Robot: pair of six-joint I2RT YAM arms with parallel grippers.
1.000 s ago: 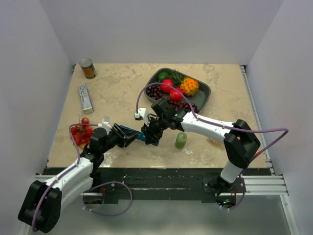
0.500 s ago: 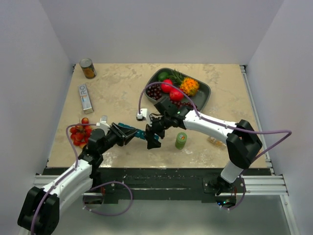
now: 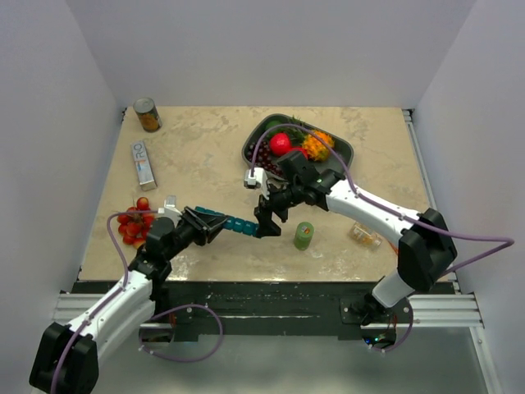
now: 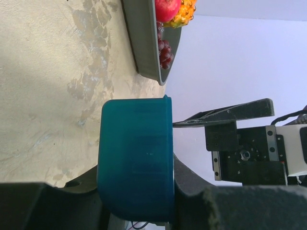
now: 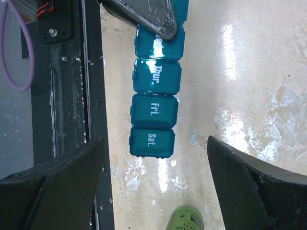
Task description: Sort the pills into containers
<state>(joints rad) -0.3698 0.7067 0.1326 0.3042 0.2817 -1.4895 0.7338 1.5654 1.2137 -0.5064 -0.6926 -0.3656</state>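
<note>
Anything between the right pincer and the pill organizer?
Nothing visible. The right pincer is open over the Sat end of the teal pill organizer. The left pincer grips the middle; the green bottle stands clear to one side.

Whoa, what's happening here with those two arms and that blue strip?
The left pincer grips the middle of a teal weekly pill organizer, holding it out near the front edge of the table. The right pincer hangs wide open around one free end, its fingers either side of the Sat. compartment without touching it. The lids in view, Thur., Fri. and Sat., are shut. A small green bottle sits nearby.
</note>
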